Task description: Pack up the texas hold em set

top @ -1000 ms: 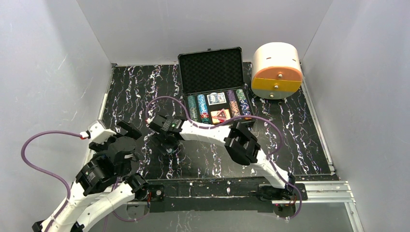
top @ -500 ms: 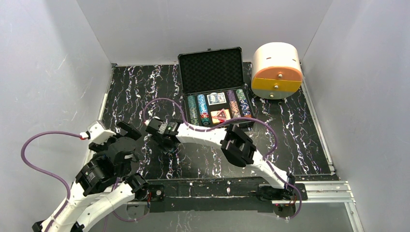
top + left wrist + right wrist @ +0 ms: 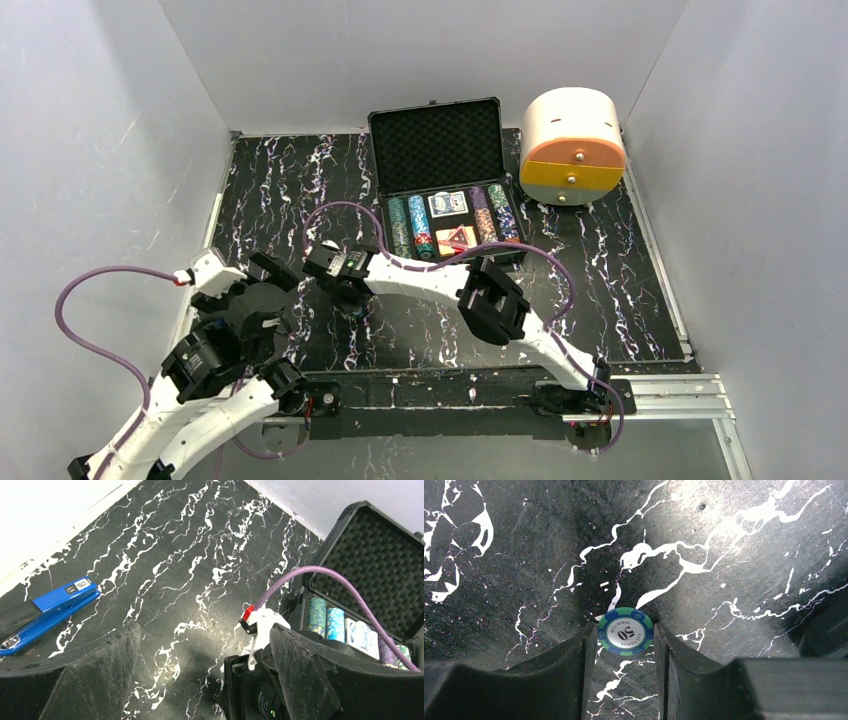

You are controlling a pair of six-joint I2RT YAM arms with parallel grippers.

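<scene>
your top camera looks down from high at the near edge over the whole table (image 3: 620,280). your left wrist view slants forward and shares the open briefcase (image 3: 380,555) with it. your right wrist view stares straight down, close to the tabletop.

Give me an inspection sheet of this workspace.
Surface: black marbled table, no spills seen.
Job's things: open case at the back holds chips and cards; one loose chip lies on the table.
Clutter: blue tool at left; white-and-orange box beside the case.
Grippers: left gripper empty, jaws wide open; right gripper jaws closed against the loose chip.
Cables: purple cables loop from both arms; one crosses the case's front.
Surroundings: white walls on three sides.
</scene>
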